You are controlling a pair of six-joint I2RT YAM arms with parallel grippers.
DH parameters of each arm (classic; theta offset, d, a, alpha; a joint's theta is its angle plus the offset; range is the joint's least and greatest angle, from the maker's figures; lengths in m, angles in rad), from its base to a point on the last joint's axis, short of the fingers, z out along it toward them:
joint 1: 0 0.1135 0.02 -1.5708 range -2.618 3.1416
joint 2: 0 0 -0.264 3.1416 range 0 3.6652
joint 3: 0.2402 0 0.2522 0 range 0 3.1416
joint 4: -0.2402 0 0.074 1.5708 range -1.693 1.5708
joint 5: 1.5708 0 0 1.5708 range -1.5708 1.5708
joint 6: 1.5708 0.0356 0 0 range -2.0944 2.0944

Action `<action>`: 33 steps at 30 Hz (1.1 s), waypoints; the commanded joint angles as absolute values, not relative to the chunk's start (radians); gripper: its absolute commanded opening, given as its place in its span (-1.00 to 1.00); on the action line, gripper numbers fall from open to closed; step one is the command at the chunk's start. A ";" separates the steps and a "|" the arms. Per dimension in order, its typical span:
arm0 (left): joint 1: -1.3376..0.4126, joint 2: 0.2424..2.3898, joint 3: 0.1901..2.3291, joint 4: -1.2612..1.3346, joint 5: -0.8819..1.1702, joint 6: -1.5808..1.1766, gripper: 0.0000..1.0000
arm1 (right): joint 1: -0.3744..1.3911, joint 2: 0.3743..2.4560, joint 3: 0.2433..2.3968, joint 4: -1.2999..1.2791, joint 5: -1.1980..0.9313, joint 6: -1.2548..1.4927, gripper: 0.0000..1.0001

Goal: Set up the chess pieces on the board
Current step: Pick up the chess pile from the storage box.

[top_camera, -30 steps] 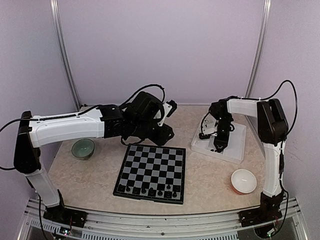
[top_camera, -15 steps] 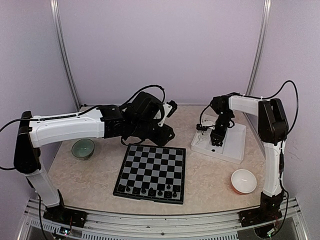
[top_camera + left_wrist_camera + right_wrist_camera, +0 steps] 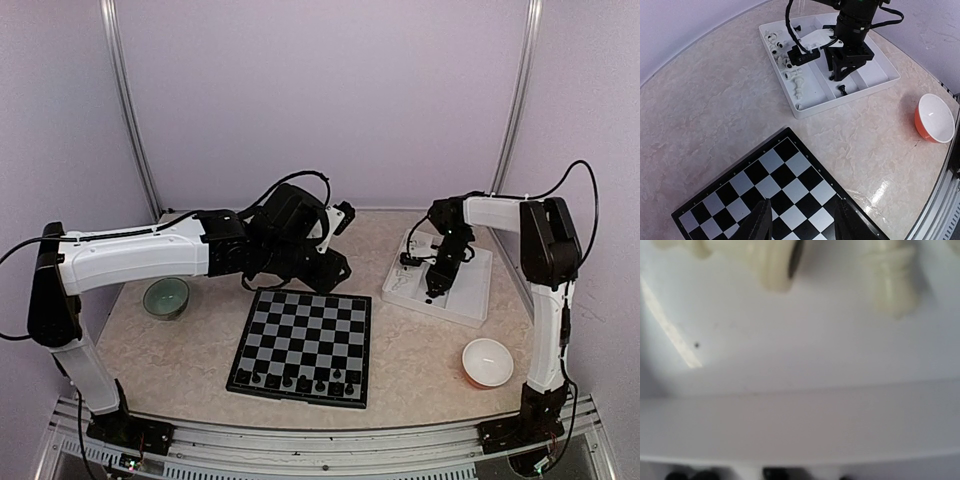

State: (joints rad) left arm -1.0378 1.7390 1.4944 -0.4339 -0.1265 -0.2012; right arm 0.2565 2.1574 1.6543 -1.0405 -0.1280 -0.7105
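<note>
Black chess pieces (image 3: 303, 383) are standing lined up along the near edge of the board (image 3: 790, 175). We are seeing the left claw (image 3: 802, 226) hanging over the far part of the board, its fingers (image 3: 758, 223) spread well apart. Nothing is lying between them and they are touching nothing.

The right claw (image 3: 841, 75) is pointing down into the white tray (image 3: 880, 75), with its tips just above one black piece (image 3: 842, 90) lying on the tray floor. Its jaws are looking slightly parted, but we cannot tell whether they are pinching anything, and the right wrist view is coming through too blurred to settle it. In the neighbouring compartment, several white pieces (image 3: 789, 67) are lying loose. An orange bowl (image 3: 935, 117) is sitting on the desk (image 3: 715, 100) near the tray.
</note>
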 commanded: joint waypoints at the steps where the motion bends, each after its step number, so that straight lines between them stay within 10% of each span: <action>1: -1.046 1.723 1.484 -0.416 -0.112 -0.212 -0.13 | 0.250 2.128 1.626 -1.048 -0.101 -0.715 -0.28; 13: -1.054 1.722 1.479 -0.412 -0.112 -0.213 -0.13 | 0.250 2.087 1.557 -1.067 -0.038 -0.754 -0.27; 33: -1.057 1.707 1.458 -0.371 -0.100 -0.232 -0.13 | 0.250 1.988 1.542 -1.060 -0.112 -0.735 -0.88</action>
State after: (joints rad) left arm -1.0508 1.7390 1.4700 -0.4171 -0.1131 -0.2184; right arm 0.2565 2.0731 1.5558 -1.0462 -0.0776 -0.7429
